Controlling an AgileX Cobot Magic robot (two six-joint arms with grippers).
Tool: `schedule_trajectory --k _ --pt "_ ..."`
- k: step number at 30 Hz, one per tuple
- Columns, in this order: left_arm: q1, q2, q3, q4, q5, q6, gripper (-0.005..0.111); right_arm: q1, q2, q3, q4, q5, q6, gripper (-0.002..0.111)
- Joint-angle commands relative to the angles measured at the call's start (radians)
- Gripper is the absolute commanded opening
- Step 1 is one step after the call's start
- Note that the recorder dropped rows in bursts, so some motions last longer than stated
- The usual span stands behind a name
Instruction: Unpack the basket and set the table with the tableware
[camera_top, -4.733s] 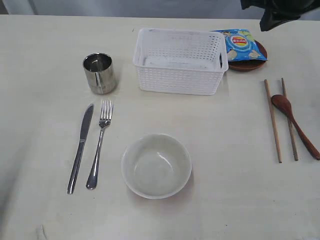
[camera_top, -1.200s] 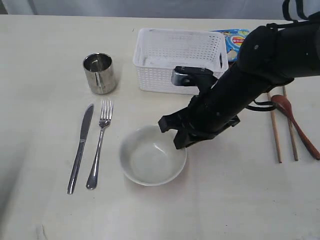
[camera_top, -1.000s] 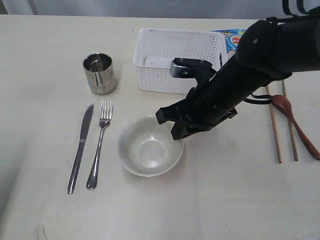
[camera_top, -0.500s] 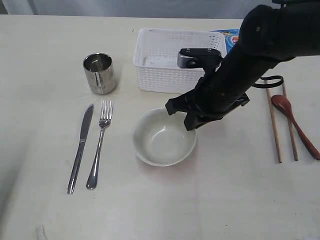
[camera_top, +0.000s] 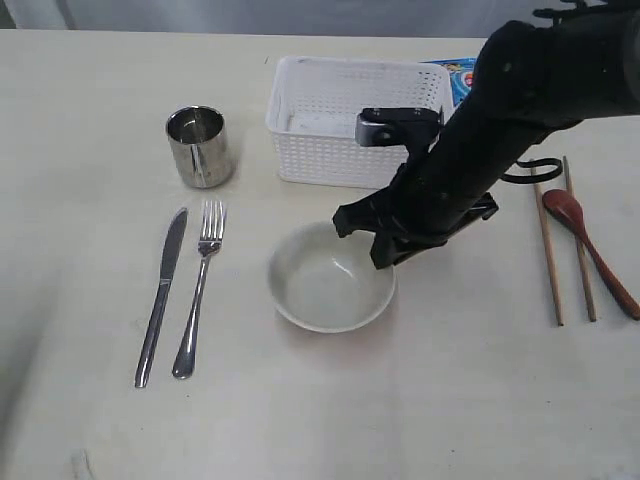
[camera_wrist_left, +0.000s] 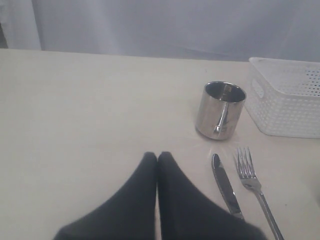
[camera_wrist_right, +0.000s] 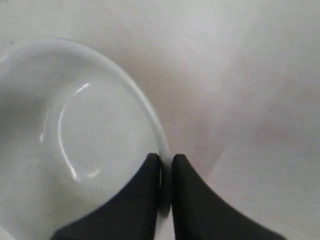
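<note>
Your right claw (camera_wrist_right: 166, 161) pinches the bowl (camera_top: 320, 287) rim, jaws narrow. Bowl dragged nearer the basket (camera_top: 340, 165) than before; placing looks nearly done.

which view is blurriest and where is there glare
Right wrist view: softest, the bowl and the dark jaws on its rim are blurred, with a thin glint inside the bowl. Exterior view: sharp, evenly lit, bright reflections on the steel cup. Left wrist view: cup sharp, the near jaws soft.
</note>
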Motion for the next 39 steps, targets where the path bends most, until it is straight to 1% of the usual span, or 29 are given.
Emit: schedule_trajectory --k 1,4,7,9,14,17,20,22,23,24,25,27,30,34,39 --pt "-0.005 -0.004 0.004 0.001 -0.002 0.003 0.000 -0.006 0.029 0.000 -0.012 -0.005 -0.003 0.023" --pt "-0.005 -0.004 0.004 0.001 -0.002 0.003 0.000 -0.006 0.021 -0.003 -0.012 -0.010 -0.003 0.035" --pt "-0.005 -0.004 0.004 0.001 -0.002 0.003 0.000 -0.006 0.001 -0.029 -0.013 0.018 -0.003 0.041" --pt "-0.005 -0.004 0.004 0.001 -0.002 0.003 0.000 -0.006 -0.021 -0.051 -0.023 0.046 -0.003 0.043" --pt "-0.005 -0.004 0.004 0.001 -0.002 0.003 0.000 -0.023 -0.110 -0.111 -0.110 0.105 0.031 0.043" --pt "-0.005 -0.004 0.004 0.001 -0.002 0.003 0.000 -0.079 -0.170 -0.125 -0.173 0.115 0.074 0.043" --pt "-0.005 -0.004 0.004 0.001 -0.002 0.003 0.000 -0.167 -0.222 -0.125 -0.265 0.118 0.130 0.043" --pt "-0.005 -0.004 0.004 0.001 -0.002 0.003 0.000 -0.245 -0.238 -0.125 -0.317 0.131 0.180 0.043" --pt "-0.005 -0.004 0.004 0.001 -0.002 0.003 0.000 -0.326 -0.240 -0.115 -0.332 0.144 0.209 0.043" --pt "-0.005 -0.004 0.004 0.001 -0.002 0.003 0.000 -0.358 -0.235 -0.103 -0.332 0.137 0.209 0.043" --pt "-0.005 -0.004 0.004 0.001 -0.002 0.003 0.000 -0.426 -0.224 -0.074 -0.332 0.111 0.209 0.043" --pt "-0.005 -0.004 0.004 0.001 -0.002 0.003 0.000 -0.491 -0.203 -0.024 -0.332 0.063 0.209 0.043" --pt "-0.005 -0.004 0.004 0.001 -0.002 0.003 0.000 -0.528 -0.168 0.016 -0.337 0.017 0.209 0.042" --pt "-0.005 -0.004 0.004 0.001 -0.002 0.003 0.000 -0.528 -0.076 0.016 -0.429 0.007 0.209 0.042" --pt "-0.005 -0.004 0.004 0.001 -0.002 0.003 0.000 -0.528 0.039 0.016 -0.454 -0.034 0.209 0.042"
